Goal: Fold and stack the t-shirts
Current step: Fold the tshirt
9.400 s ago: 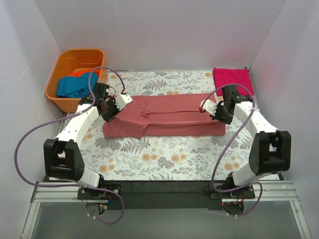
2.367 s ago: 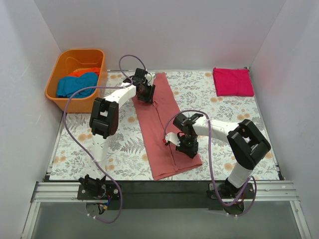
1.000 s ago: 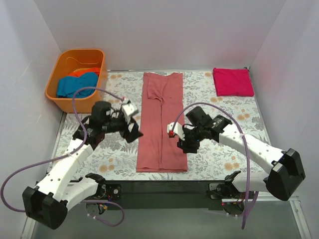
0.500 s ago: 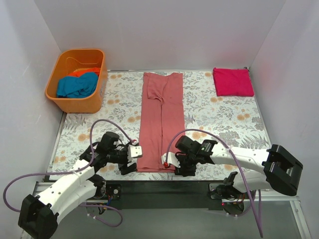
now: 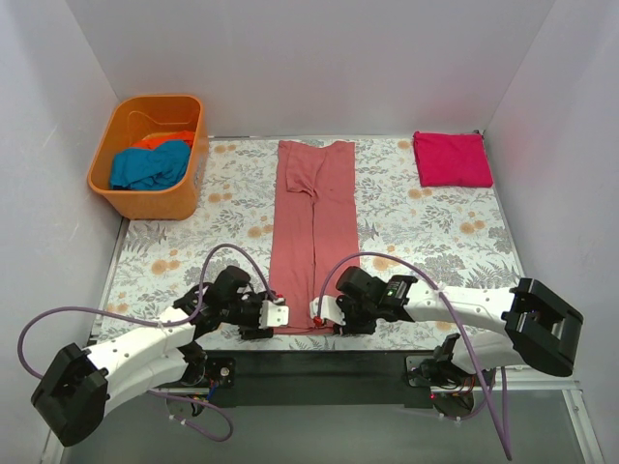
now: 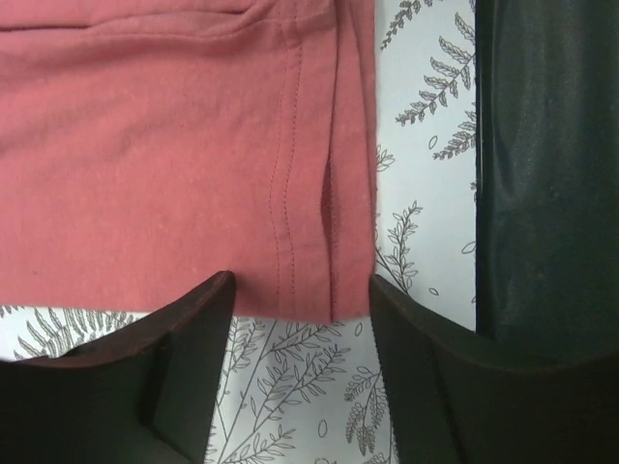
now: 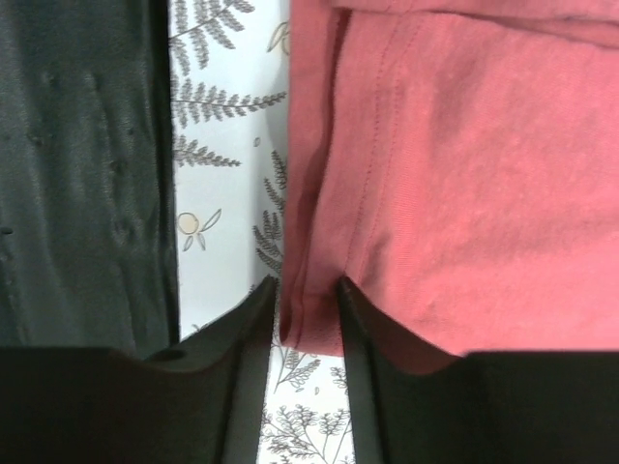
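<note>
The brick-red t-shirt [image 5: 314, 227] lies as a long narrow folded strip down the middle of the table, neck end at the back. Both grippers are at its near hem. My left gripper [image 5: 276, 317] is open, its fingers straddling the hem's left corner [image 6: 305, 280] without pinching it. My right gripper [image 5: 322, 311] stands narrow, closing on the folded right corner of the hem [image 7: 309, 290]. A folded magenta-pink t-shirt [image 5: 452, 159] lies at the back right. Teal-blue [image 5: 150, 166] and orange [image 5: 162, 139] t-shirts sit in the tub.
The orange plastic tub [image 5: 116, 184] stands at the back left, on the floral table cover [image 5: 435, 242]. The dark front edge of the table [image 5: 309, 362] runs just on the near side of both grippers; it also shows in the wrist views [image 6: 542, 193] [image 7: 77, 145].
Both arms came down from farther out to the strip's near hem. Both jaws opened and are now narrowing, the right closing onto the hem corner. Earlier the shirt was turned from crosswise to lengthwise.
</note>
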